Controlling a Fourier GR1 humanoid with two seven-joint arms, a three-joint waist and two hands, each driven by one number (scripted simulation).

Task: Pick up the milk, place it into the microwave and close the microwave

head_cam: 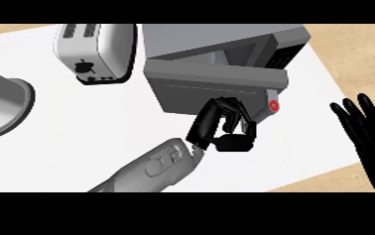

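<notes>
At the front of the microwave (219, 55), the left hand (223, 130) has its fingers curled against the door (212, 88); no milk shows between them or anywhere else. The right hand (359, 125) rests at the right edge, fingers straight and spread.

A silver toaster (96, 50) (upper left) stands above a grey bowl (13, 102).
</notes>
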